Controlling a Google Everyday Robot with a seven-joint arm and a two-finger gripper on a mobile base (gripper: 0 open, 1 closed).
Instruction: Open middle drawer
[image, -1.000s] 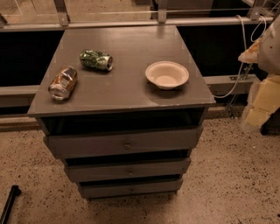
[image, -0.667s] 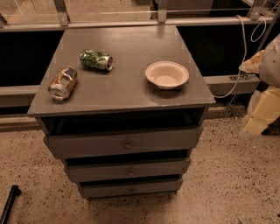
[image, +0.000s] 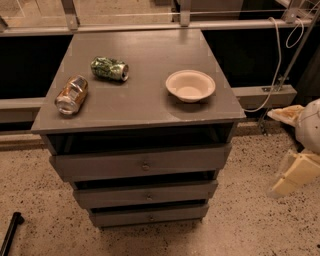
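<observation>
over speckled floor (image: 240, 235), end effector (image: 296, 175) hangs well right of middle drawer (image: 147, 194).

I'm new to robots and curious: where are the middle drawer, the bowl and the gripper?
middle drawer (image: 120, 195): camera view, on its grey front.
bowl (image: 190, 86): camera view, on its inside.
gripper (image: 292, 176): camera view, on the cream part at the far right edge.

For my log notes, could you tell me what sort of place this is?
Probably an indoor robot test area: a grey wooden three-drawer cabinet on speckled stone floor, a metal railing behind, the cream end effector at right.
</observation>
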